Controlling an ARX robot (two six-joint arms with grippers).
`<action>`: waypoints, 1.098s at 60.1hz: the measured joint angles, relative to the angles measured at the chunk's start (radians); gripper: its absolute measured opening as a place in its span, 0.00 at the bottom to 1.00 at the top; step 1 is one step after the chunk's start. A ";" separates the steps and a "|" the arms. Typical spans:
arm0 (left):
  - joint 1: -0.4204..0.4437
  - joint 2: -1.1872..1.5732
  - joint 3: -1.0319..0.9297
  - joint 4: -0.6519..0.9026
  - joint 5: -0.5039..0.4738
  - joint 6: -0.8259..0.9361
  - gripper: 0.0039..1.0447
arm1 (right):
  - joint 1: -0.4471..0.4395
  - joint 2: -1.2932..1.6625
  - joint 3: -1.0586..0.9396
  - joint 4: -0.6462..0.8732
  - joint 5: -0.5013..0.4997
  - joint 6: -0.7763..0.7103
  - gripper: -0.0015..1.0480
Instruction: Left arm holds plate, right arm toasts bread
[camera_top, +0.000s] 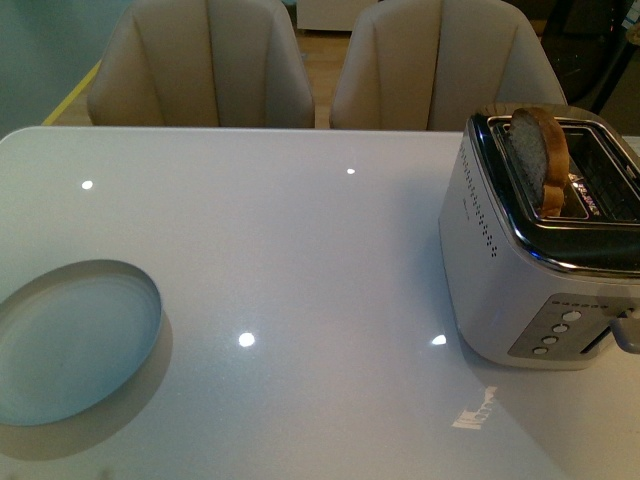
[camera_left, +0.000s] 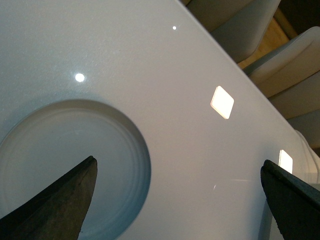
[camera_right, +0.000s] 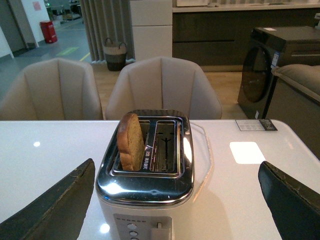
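Brown wholemeal bread slice (camera_top: 540, 160) stands in silver toaster (camera_top: 530, 270) at 3 o'clock; round pale-blue plate (camera_top: 70, 345) at 8 o'clock unheld; left gripper (camera_left: 177, 200) and right gripper (camera_right: 177, 205) fingers wide, empty.

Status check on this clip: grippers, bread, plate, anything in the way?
Left gripper open above plate, right gripper open facing toaster. Bread stands in toaster's left slot, sticking up. Plate empty on table. Nothing in the way.
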 joint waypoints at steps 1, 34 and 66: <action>0.000 0.000 0.000 0.000 -0.002 -0.001 0.93 | 0.000 0.000 0.000 0.000 0.000 0.000 0.91; -0.077 -0.182 -0.407 0.798 -0.133 0.594 0.09 | 0.000 -0.001 0.000 0.000 0.000 0.000 0.91; -0.140 -0.778 -0.502 0.307 -0.198 0.606 0.03 | 0.000 -0.001 0.000 0.000 0.000 0.000 0.91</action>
